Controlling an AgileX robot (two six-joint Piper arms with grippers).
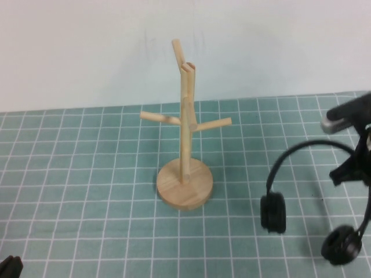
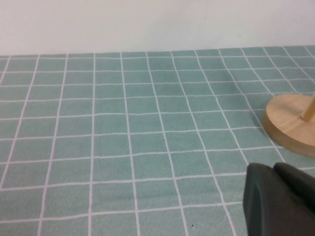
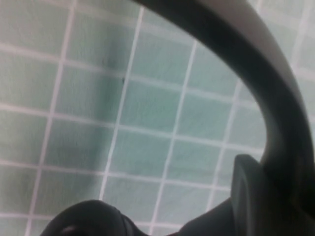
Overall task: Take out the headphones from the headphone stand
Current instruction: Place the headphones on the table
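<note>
robot test bench: green grid mat (image 1: 87, 174), plain white wall (image 1: 87, 46).

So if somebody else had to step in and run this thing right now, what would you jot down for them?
Right gripper: at the table's right edge, open at the headphones, the headband loose between its fingers.
Left gripper: parked at the near left corner; fingers not readable.
Headphones: off the headphone stand, to its right, ear cups low near the checked cloth.
Stand: upright mid-table, pegs bare.
Done: headphones removed.
Left: probably let them settle and draw the gripper away.
</note>
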